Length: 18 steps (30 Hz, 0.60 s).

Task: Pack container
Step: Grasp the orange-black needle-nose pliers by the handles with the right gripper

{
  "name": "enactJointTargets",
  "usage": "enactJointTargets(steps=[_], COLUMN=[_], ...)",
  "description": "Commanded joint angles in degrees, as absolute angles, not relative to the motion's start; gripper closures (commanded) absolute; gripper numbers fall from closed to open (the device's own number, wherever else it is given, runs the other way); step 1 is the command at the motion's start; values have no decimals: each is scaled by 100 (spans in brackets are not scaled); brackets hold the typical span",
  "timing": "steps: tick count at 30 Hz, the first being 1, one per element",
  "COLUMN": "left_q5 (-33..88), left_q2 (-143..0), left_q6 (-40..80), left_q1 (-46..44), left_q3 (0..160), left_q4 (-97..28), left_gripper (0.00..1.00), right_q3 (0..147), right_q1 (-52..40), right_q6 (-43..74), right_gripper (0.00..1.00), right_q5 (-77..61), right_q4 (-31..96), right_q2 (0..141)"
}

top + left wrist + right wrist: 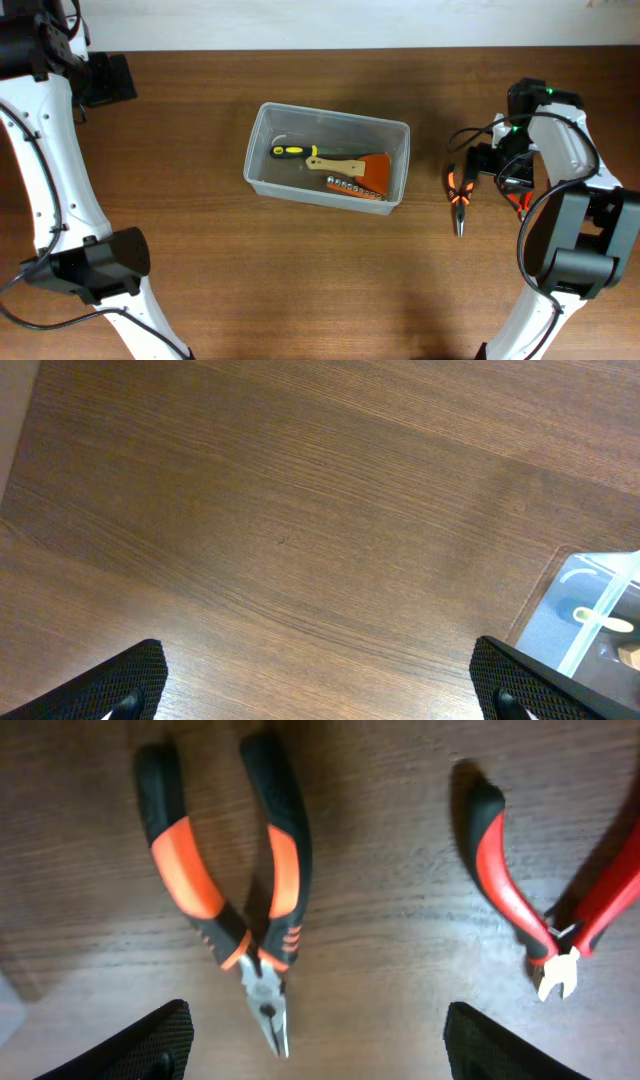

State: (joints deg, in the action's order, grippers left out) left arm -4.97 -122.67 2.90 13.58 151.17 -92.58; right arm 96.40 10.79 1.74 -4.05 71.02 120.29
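The clear container (335, 113) sits mid-table. It holds a yellow-and-black handled tool (291, 152), a wood-handled scraper with an orange blade (355, 166) and a row of small metal bits (352, 187). Its corner shows at the right edge of the left wrist view (590, 610). Orange-and-black pliers (459, 192) (240, 890) lie on the table to its right, and red-handled cutters (555, 915) lie further right. My right gripper (497, 163) (320, 1045) is open and empty, above the table between the two tools. My left gripper (108, 80) (320, 695) is open and empty at the far left.
The red cutters are mostly hidden under my right arm in the overhead view (519, 203). The wooden table (300, 280) has its back edge near the top of the overhead view. My left arm's base (95, 265) stands at the front left.
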Motion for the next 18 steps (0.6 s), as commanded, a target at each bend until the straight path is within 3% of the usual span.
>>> enactJointTargets(steps=[1, 3, 7, 18], left_q5=[-541, -541, -541, -541], left_q2=[-12193, -12191, -12193, -12193], left_q6=[386, 386, 386, 386], left_q1=[1378, 1378, 1378, 1378], left_q3=[15098, 15098, 15098, 15098], left_q4=[-9264, -9264, -9266, -9264], left_gripper=[1, 1, 1, 1], right_q3=[9601, 9598, 9524, 8608], right_q1=[1100, 1090, 1090, 1090], right_q6=[252, 405, 552, 698], right_gripper=[20, 21, 40, 40], right_q5=[-301, -325, -456, -569], right_q4=[6954, 6877, 6663, 5859], right_q2=[12040, 12040, 12040, 12040])
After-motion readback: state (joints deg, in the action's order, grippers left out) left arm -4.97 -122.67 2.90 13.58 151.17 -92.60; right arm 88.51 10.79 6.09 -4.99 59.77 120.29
